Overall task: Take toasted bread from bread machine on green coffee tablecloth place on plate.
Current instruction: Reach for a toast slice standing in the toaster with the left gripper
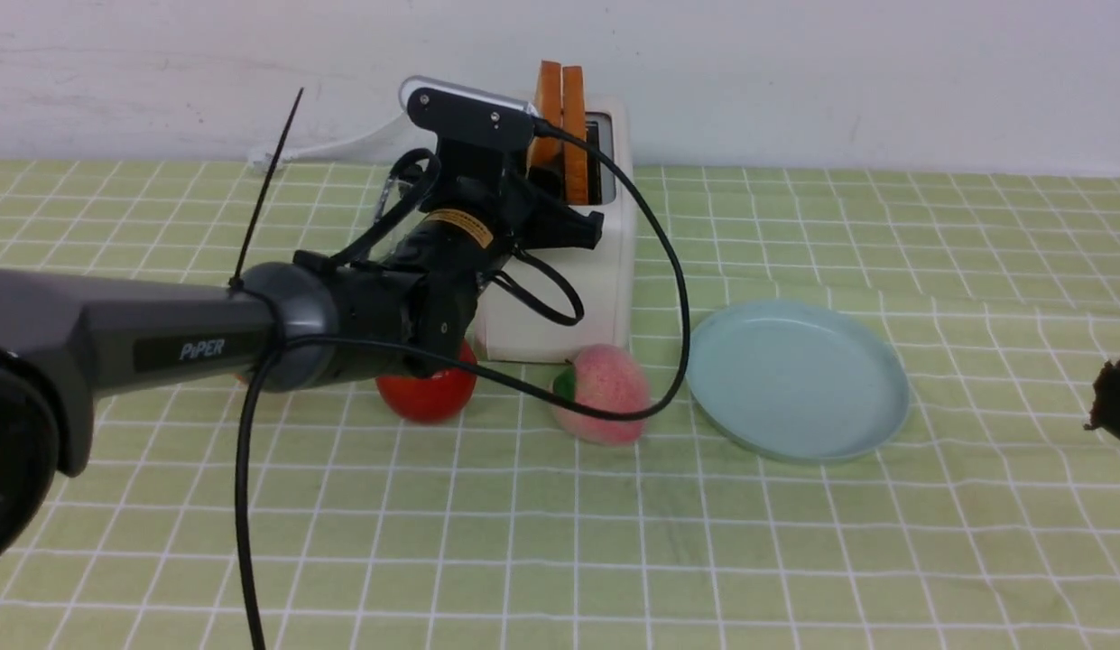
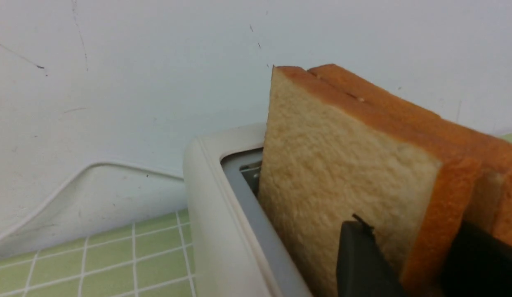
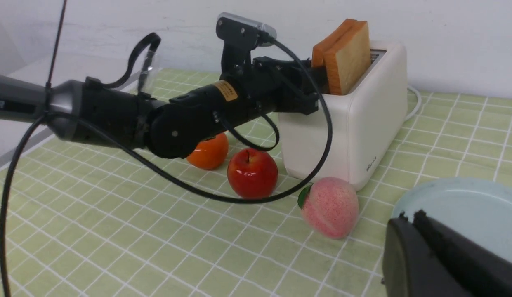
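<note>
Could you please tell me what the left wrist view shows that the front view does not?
Only the left wrist view shows the porous light-tan face of the nearer square toasted bread slice, with the dark fingers of the left end effector on either side of it. Only the front view shows the round pale blue-green plate, the pink peach and the red apple. Both show the boxy white toaster, both upright slices and the yellow-green grid tablecloth.

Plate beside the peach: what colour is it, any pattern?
The plate is plain pale blue-green, no pattern; the front view shows it best.
</note>
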